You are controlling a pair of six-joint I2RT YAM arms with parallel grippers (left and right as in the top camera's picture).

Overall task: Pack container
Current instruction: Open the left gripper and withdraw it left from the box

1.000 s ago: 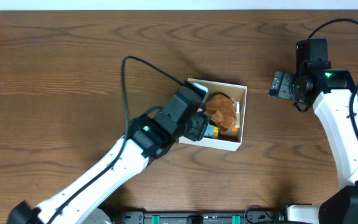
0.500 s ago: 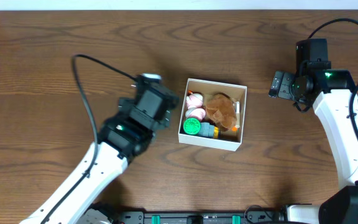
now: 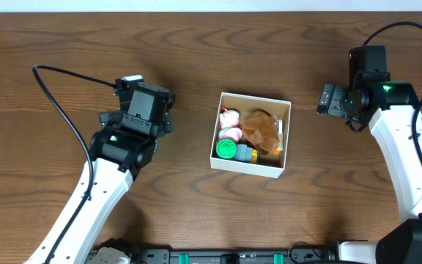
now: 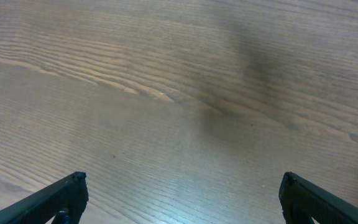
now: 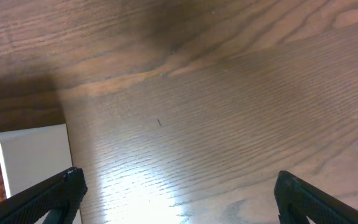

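While the left gripper (image 4: 182, 186) and right gripper (image 5: 179, 182) gape apart, container (image 3: 247, 168) between them, toys (image 3: 259, 129) inside.

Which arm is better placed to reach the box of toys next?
Right, probably. The right tool, open and empty, hangs close to the container, whose white wall shows in its wrist view. The left tool, also open, sits farther off.

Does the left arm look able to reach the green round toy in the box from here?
Probably yes. Only bare table lies between the left fingers and the container, whose top is open; the green round toy sits uncovered by the wall nearest that arm.
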